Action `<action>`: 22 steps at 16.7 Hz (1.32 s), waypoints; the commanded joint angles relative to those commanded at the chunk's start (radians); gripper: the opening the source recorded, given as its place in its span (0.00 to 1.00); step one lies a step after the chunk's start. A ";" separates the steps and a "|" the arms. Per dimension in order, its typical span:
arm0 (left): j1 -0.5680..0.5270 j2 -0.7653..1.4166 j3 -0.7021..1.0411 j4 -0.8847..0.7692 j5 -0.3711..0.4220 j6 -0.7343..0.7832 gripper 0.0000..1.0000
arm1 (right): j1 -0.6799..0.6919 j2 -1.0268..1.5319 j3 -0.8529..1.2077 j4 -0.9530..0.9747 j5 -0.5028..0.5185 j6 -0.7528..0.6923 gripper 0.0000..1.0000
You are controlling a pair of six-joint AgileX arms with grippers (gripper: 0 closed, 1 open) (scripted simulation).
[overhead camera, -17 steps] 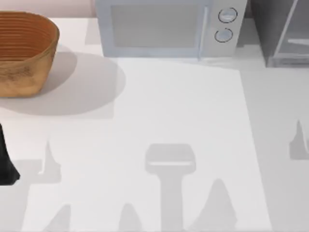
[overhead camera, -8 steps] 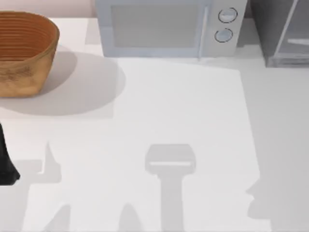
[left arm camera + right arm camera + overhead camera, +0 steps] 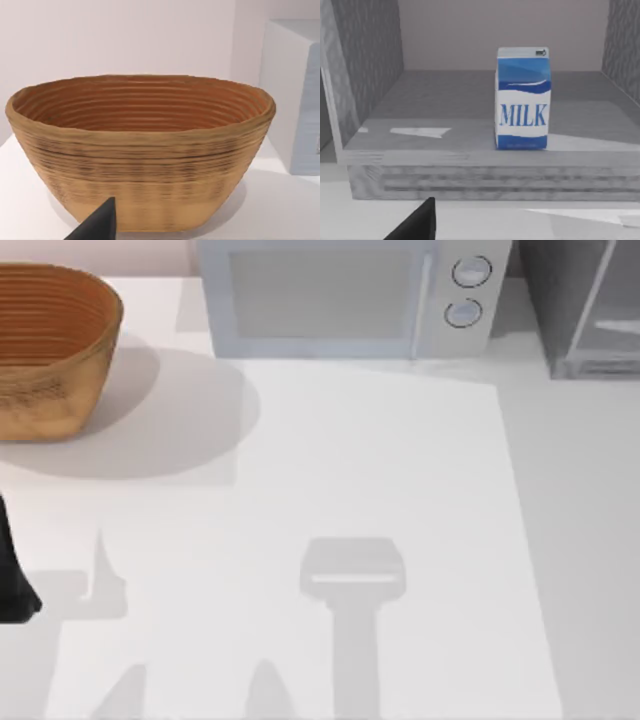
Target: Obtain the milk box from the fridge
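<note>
The milk box (image 3: 522, 100), a blue and white carton marked MILK, stands upright on the floor of the fridge (image 3: 435, 100), near its front lip. The fridge's dark grey inside is open to the right wrist view, and a black part of my right gripper (image 3: 417, 224) sits low in front of it, apart from the carton. From above, the fridge (image 3: 580, 310) stands at the table's far right corner. My left gripper (image 3: 10, 580) is parked at the table's left edge, facing the basket (image 3: 140, 150).
A woven brown basket (image 3: 50, 350) stands at the far left of the table. A pale grey microwave (image 3: 340, 300) with two round dials stands at the back middle, just left of the fridge. The white table (image 3: 350, 470) spreads in front of them.
The right arm's shadow slid from the table's right edge toward the near side and has left the top view. The left arm and all objects stay still.
</note>
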 joint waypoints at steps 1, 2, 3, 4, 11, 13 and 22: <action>0.000 0.000 0.000 0.000 0.000 0.000 1.00 | 0.000 0.000 0.000 0.000 0.000 0.000 1.00; 0.000 0.000 0.000 0.000 0.000 0.000 1.00 | 0.000 0.000 0.000 0.000 0.000 0.000 1.00; 0.000 0.000 0.000 0.000 0.000 0.000 1.00 | 0.000 0.000 0.000 0.000 0.000 0.000 1.00; 0.000 0.000 0.000 0.000 0.000 0.000 1.00 | 0.004 -0.003 -0.004 -0.002 0.002 0.000 1.00; 0.000 0.000 0.000 0.000 0.000 0.000 1.00 | 0.079 0.173 0.222 -0.059 0.084 -0.013 1.00; 0.000 0.000 0.000 0.000 0.000 0.000 1.00 | 0.120 0.258 0.355 -0.098 0.129 -0.013 1.00; 0.000 0.000 0.000 0.000 0.000 0.000 1.00 | 0.242 0.474 0.686 -0.217 0.259 -0.011 1.00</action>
